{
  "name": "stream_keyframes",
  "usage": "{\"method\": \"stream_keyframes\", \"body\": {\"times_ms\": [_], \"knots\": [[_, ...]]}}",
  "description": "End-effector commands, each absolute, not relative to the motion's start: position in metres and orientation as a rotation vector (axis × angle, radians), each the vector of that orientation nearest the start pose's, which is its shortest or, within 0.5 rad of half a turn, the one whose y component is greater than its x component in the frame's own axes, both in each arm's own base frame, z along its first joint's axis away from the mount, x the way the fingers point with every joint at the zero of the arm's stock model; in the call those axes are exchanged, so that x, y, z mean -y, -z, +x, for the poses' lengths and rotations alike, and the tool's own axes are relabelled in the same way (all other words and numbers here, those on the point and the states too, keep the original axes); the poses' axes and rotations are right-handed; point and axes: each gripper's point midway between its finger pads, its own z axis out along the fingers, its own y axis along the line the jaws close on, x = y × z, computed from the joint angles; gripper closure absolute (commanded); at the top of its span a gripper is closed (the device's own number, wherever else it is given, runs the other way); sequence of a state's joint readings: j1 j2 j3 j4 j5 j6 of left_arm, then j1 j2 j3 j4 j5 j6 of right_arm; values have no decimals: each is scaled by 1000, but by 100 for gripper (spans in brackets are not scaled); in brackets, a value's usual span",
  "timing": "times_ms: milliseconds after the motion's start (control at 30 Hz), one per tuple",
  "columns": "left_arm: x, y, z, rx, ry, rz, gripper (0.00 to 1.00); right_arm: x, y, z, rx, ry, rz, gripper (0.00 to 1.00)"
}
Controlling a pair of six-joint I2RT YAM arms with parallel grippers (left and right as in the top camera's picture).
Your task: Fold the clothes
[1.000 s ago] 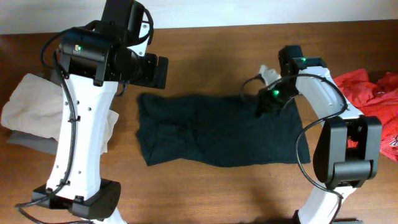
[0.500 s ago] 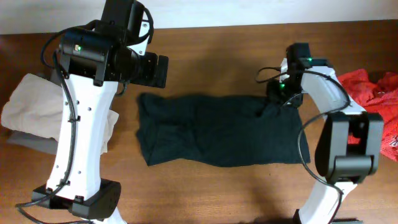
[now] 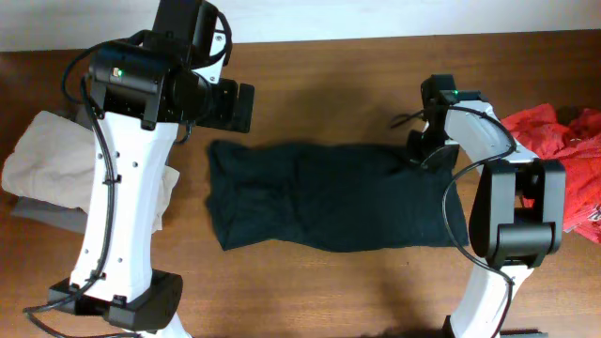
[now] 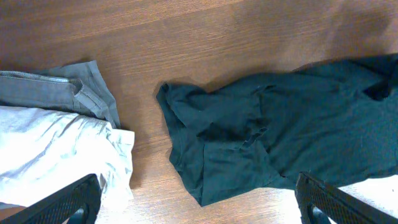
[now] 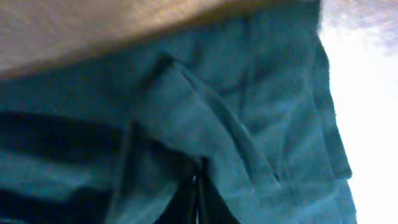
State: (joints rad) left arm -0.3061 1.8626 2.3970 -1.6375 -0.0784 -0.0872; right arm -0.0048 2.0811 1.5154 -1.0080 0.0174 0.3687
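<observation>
So the shirt [image 3: 329, 197] is lying spread out across the middle of the table [image 3: 329, 75]. It's wrinkly, runs the long way left to right, and nothing is folded over yet as far as I can tell. The right claw [image 3: 424, 152] is down at the shirt's far right corner with its jaws shut. In the wrist view a ridge of dark fabric runs right into the closed tips, so I read that as a pinch on the shirt's edge. The left claw [image 4: 202, 202] hangs wide open above the shirt's left end, holding nothing and not touching cloth.

My take: this is the grab-the-corners step before the first fold. To do it well, I'd check the right pinch has only the edge layers it needs and not a random bunch, since the cloth there looks rumpled. Then bring the left claw down on the matching far left corner, close to the hem, so both ends lift together. Lift just enough to clear the table, keep the edge taut between the two claws, and carry it toward the near edge in one even sweep. One-sided pulling would probably drag the whole shirt rightward, toward the red garment [image 3: 554, 141]. On the left, watch the beige and grey pile [image 3: 47, 164]. It sits near the shirt's end and could get snagged.
</observation>
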Motion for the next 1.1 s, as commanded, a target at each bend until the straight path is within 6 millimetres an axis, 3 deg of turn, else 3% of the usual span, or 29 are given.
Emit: {"method": "stream_keyframes", "body": {"times_ms": [0,200,300,367,400,467,733,900,1000,1067], "knots": [[103,-330,368,-2637,31,281,1,10,-38,384,-3060,89,576,96],[103,-330,369,-2634,32,281,1,11,-65,372,-3060,88,535,96],[103,-330,369,-2633,32,280,1,9,-68,371,-3058,73,533,95],[103,-331,370,-2630,33,280,1,0,-66,378,-3038,6,529,66],[104,-331,370,-2629,33,280,1,-5,-64,383,-3025,-37,522,57],[104,-331,371,-2627,34,280,1,-18,-58,396,-2988,-129,506,55],[104,-332,371,-2623,35,279,1,-31,-30,411,-2952,-135,601,55],[104,-332,371,-2624,35,279,1,-21,-13,407,-2965,-11,675,57],[104,-331,371,-2627,35,280,1,-17,-8,405,-2976,19,681,63],[104,-331,371,-2627,35,280,1,-12,-8,403,-2975,65,682,74]]}}
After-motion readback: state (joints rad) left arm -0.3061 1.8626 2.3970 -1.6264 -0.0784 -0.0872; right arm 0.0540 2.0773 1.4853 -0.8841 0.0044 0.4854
